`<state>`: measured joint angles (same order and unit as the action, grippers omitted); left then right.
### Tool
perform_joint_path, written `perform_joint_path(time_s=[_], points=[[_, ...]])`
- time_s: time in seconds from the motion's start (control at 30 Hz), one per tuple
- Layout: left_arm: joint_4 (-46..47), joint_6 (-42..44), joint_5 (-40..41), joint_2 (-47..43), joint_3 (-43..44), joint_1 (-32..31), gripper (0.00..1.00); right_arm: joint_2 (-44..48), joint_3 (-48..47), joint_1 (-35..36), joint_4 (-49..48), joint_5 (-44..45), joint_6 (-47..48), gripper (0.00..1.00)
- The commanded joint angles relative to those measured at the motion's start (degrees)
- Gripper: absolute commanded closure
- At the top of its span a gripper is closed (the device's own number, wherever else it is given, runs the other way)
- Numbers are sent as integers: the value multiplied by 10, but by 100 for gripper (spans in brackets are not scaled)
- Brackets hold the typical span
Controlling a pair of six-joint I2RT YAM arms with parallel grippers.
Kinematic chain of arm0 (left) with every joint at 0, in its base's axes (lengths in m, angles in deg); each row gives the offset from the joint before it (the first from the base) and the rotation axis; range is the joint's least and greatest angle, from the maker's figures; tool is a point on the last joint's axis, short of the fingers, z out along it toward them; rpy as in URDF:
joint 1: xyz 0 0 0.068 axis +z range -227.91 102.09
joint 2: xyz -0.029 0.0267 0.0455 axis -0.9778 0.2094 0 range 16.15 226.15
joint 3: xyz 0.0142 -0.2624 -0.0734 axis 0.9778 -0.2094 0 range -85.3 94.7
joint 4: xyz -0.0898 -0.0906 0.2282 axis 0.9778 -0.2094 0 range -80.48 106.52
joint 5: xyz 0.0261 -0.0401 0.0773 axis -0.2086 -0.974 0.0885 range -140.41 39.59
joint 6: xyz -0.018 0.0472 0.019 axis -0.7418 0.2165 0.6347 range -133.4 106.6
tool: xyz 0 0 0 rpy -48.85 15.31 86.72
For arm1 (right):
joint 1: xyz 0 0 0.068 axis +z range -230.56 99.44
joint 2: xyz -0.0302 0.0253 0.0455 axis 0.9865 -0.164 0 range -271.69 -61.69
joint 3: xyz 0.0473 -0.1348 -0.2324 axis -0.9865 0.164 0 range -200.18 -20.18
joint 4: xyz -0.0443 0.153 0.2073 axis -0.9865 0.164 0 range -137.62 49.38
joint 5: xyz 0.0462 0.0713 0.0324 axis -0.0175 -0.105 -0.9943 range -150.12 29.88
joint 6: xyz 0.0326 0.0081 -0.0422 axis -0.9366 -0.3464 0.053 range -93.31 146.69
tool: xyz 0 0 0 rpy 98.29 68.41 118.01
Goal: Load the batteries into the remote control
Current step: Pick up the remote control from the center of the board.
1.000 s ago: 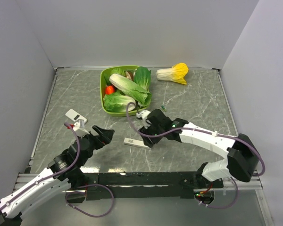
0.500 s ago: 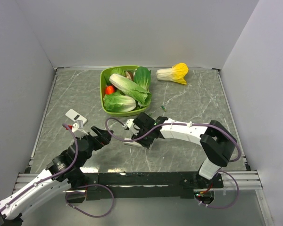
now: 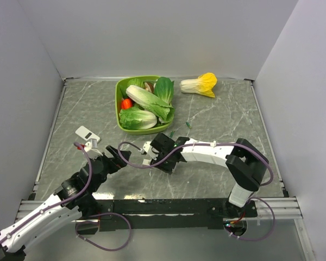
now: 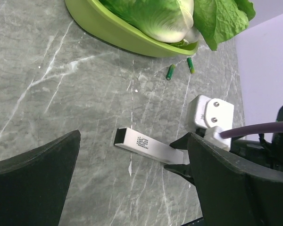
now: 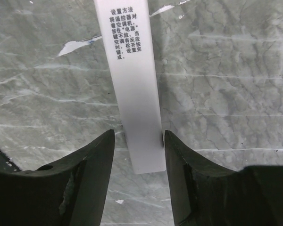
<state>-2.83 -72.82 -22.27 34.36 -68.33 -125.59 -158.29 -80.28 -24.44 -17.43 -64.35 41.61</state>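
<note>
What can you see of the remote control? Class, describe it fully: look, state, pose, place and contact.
The remote control is a slim, flat white bar, seemingly plastic, with a block of small black print on its upper face. The left wrist view shows one end black. It lies flat on the grey marble table. The right gripper straddles the other end, jaws open, a gap showing on one side. Nothing else touches it.

Grey marbled table [image 3: 228,119] with pale veins. Far, about the middle: a green bowl [image 3: 118,103] full of leafy vegetables. Right of it, near the far edge, a loose cabbage [image 3: 200,84] with yellow tip. Just beside the bowl's near right corner, two small green batteries [image 4: 170,72], not touching. In the middle, lying flat, the white remote control [image 4: 144,143] with black end. At left, a small white device with a dark display window.
</note>
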Motion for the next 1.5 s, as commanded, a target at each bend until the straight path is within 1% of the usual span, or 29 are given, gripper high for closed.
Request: perform_joint_path(time_s=[0.0,0.07,0.1,0.17,0.2,0.37,0.5,0.6,0.67,0.7,0.77,0.83,0.87,0.9,1.0,1.07,1.1,1.23,1.33,1.47], points=[[23,5,-5,3,2,3,1,-14,-13,5,8,28,13,51],[20,5,-5,2,2,2,1,-11,-6,5,10,34,10,55],[20,5,-4,2,2,2,1,-4,-4,6,12,36,9,59],[20,5,-4,0,1,2,1,4,7,5,14,37,7,62],[20,5,-4,0,0,2,1,12,10,6,15,36,5,68],[32,0,-11,2,-10,2,1,40,31,6,2,7,-15,71],[48,-9,-19,3,-20,2,0,63,38,6,-27,-11,-46,87],[76,-26,-34,-8,-46,2,0,77,44,3,-55,-31,-75,95],[105,-43,-46,-18,-70,2,1,83,40,2,-67,-41,-100,96],[117,-48,-60,-27,-81,2,1,85,42,1,-74,-46,-109,100],[161,-68,-70,-38,-117,2,1,99,52,1,-94,-58,-136,100],[189,-86,-89,-55,-141,2,0,114,66,-5,-138,-73,-148,100],[249,-86,-100,-61,-169,2,1,128,80,-6,-153,-79,-182,100],[273,-87,-108,-72,-185,2,1,137,88,-7,-184,-95,-190,100],[352,-76,-135,-97,-227,2,1,174,118,-7,-228,-119,-226,100],[384,-51,-153,-112,-244,2,1,206,142,-11,-268,-138,-258,100],[416,-40,-163,-125,-250,2,1,217,151,-13,-282,-146,-267,100],[450,10,-194,-158,-259,2,1,274,197,-22,-362,-206,-310,100],[481,40,-219,-172,-261,2,1,323,217,-25,-394,-240,-324,100],[494,67,-255,-161,-246,2,1,359,231,-29,-423,-260,-336,100]])
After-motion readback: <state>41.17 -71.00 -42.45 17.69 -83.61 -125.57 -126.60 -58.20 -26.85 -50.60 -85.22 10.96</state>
